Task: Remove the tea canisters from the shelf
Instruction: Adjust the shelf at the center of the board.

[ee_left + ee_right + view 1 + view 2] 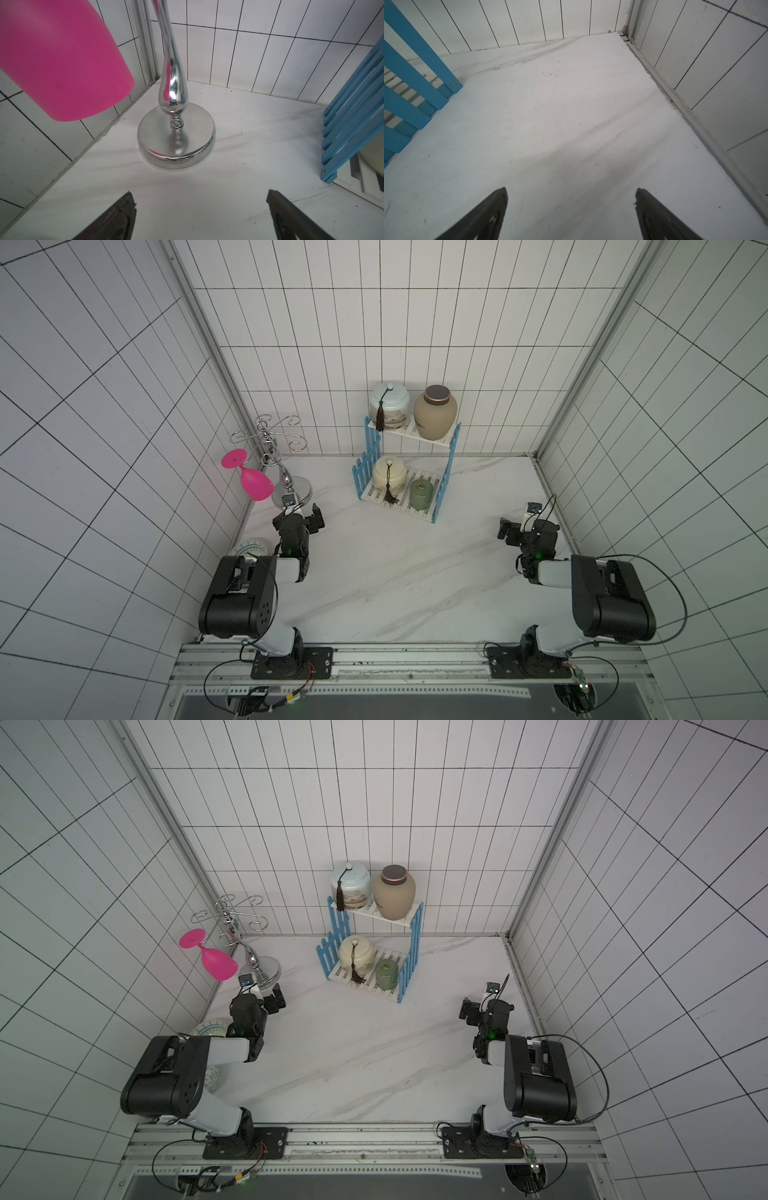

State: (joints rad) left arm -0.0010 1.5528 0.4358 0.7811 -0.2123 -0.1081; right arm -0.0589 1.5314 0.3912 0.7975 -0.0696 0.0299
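Ceramic tea canisters (390, 406) well apart from left tool (199, 194), right tool (571, 190).

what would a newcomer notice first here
The pink goblet grabs the eye, hanging bowl-down on the chrome stand in the back left corner. Next, the blue shelf by the back wall: pale-blue jar and tan jar on top, cream jar and green jar below.

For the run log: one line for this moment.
shelf top: pale-blue canister, tan canister | bottom: cream canister, green canister | left gripper: open | right gripper: open | removed: none
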